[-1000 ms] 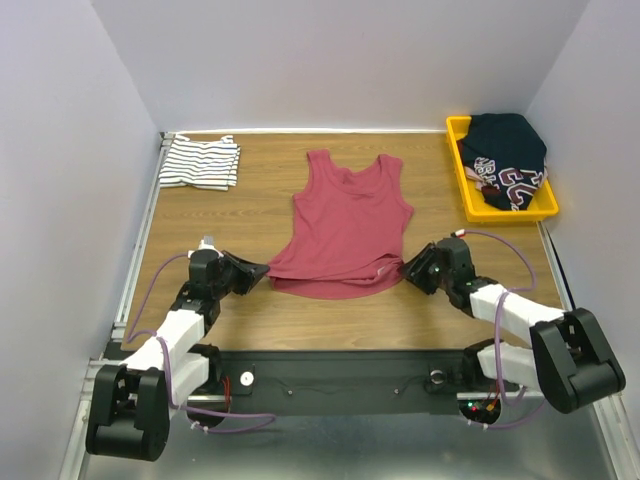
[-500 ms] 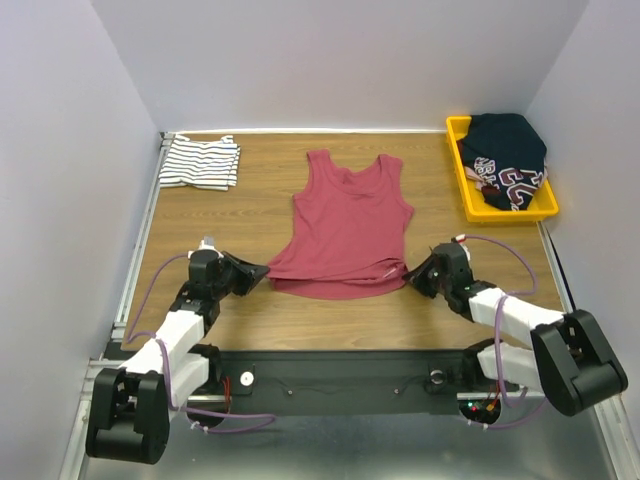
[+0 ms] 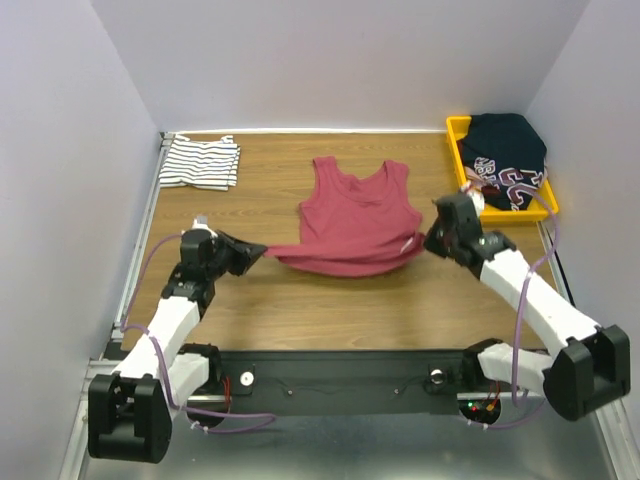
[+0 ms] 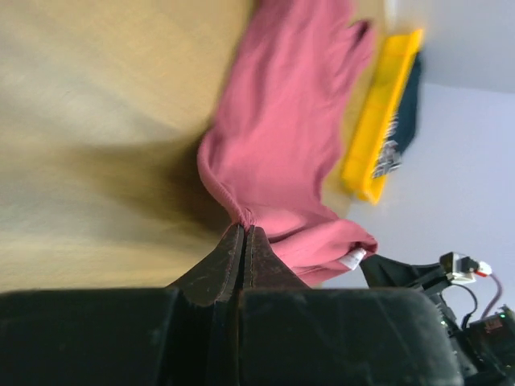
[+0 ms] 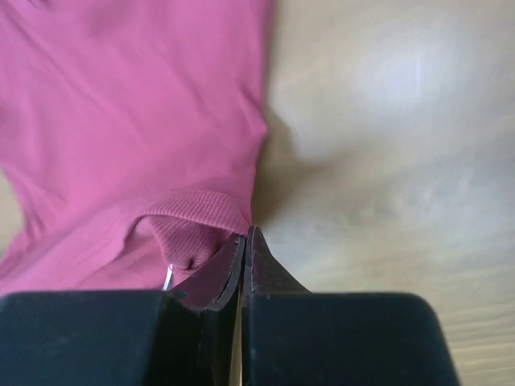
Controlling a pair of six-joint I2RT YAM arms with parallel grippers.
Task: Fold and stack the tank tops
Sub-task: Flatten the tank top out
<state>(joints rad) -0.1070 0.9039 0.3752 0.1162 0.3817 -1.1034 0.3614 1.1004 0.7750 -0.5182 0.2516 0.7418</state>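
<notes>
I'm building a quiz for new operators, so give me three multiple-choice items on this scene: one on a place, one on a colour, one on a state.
1. Where on the table is the striped tank top?
A. middle
B. far left corner
C. near edge

2. What colour is the bin holding dark clothing?
A. blue
B. green
C. yellow

3. How do the left claw and right claw meet the maroon tank top?
A. both shut on its hem corners
B. both open above it
C. only the left grips

Answers: 1 B, it lies folded in that corner; 2 C, its rim is plainly yellow; 3 A, each wrist view shows maroon cloth pinched in a shut claw.
</notes>
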